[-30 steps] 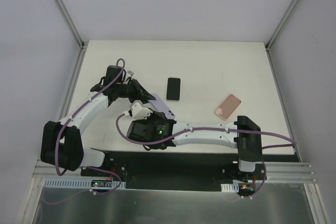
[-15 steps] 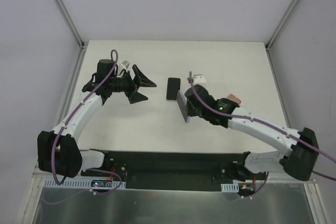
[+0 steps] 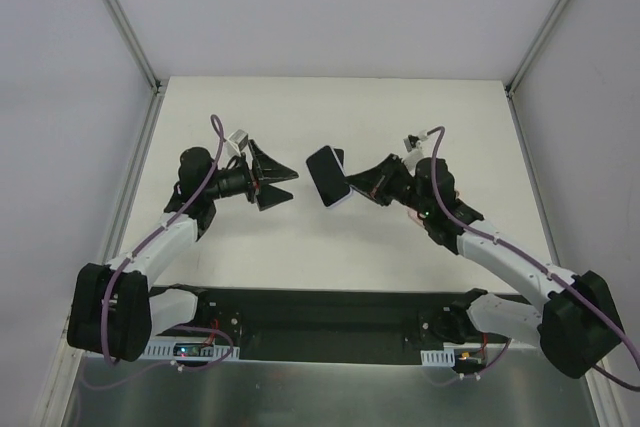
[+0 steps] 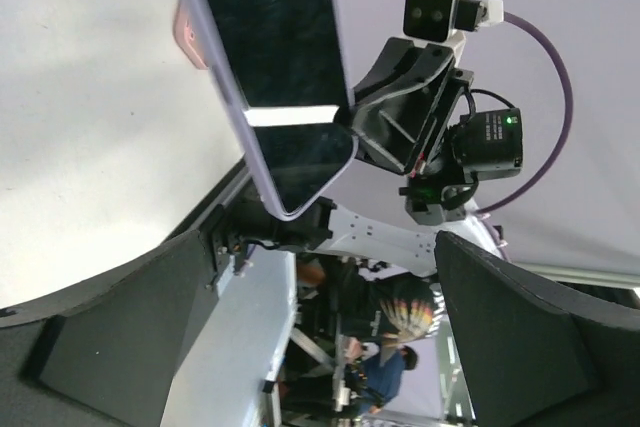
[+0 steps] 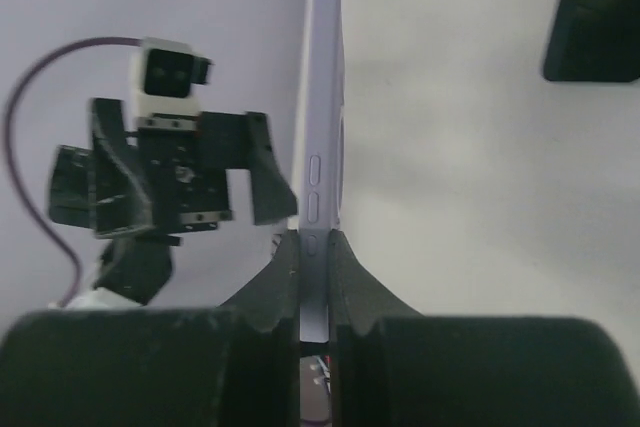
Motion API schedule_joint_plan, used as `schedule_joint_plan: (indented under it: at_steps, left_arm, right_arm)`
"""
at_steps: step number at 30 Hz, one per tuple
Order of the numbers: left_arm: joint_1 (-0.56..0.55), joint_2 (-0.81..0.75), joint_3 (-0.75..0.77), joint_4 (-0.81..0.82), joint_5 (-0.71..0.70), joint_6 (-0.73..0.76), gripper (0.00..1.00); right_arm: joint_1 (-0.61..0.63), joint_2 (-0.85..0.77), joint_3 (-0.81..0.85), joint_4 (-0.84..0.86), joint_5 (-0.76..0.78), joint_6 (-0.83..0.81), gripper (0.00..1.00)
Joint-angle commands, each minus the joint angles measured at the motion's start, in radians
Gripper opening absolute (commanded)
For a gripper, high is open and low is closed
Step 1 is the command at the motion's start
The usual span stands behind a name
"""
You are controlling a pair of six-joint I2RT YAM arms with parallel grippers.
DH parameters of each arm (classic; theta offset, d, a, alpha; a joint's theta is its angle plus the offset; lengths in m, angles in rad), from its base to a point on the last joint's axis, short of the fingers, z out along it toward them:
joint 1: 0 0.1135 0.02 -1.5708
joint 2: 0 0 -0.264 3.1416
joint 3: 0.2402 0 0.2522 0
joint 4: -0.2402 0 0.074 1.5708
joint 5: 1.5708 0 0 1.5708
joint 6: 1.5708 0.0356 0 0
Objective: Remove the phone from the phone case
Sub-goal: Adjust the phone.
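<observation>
The phone (image 3: 328,177) sits in its lavender phone case (image 4: 232,97) and is held up in the air between the two arms. My right gripper (image 3: 352,185) is shut on one end of it. In the right wrist view the cased phone (image 5: 325,127) stands edge-on, side buttons showing, pinched between the fingers (image 5: 355,272) of the right gripper (image 5: 315,244). Its dark screen (image 4: 280,67) faces my left gripper (image 3: 292,185), which is open and empty a short way to the left. The left gripper (image 4: 330,347) has its jaws spread wide with nothing between them.
A bare black phone (image 3: 339,155) lies on the white table (image 3: 400,117) behind the held one; it also shows in the right wrist view as a black slab (image 5: 595,17). A pink case (image 4: 185,32) peeks out on the table beyond the held phone.
My left gripper opened, let go of the cased phone and rose a little. My right arm swung right with the phone and raised it, screen toward the left gripper.
</observation>
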State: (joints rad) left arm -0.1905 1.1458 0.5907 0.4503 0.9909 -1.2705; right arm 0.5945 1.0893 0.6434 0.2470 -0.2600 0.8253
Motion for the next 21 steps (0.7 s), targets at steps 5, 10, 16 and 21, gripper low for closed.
schedule_joint_plan:
  at_steps: [5, 10, 16, 21]
  left_arm:
    - [-0.041, 0.040, -0.086, 0.494, 0.014, -0.276, 0.96]
    - [-0.070, 0.098, -0.101, 0.698, -0.047, -0.368, 0.95]
    - [-0.105, 0.216, -0.098, 0.888, -0.089, -0.440, 0.84]
    - [-0.124, 0.253, -0.101, 0.955, -0.127, -0.477, 0.63]
  right_arm:
    - [0.010, 0.122, 0.010, 0.635, -0.079, 0.274, 0.01]
    - [0.048, 0.188, 0.024, 0.702, -0.067, 0.297, 0.01]
    - [0.064, 0.251, 0.013, 0.816, -0.061, 0.374, 0.01]
    - [0.073, 0.276, 0.001, 0.864, -0.054, 0.400, 0.01]
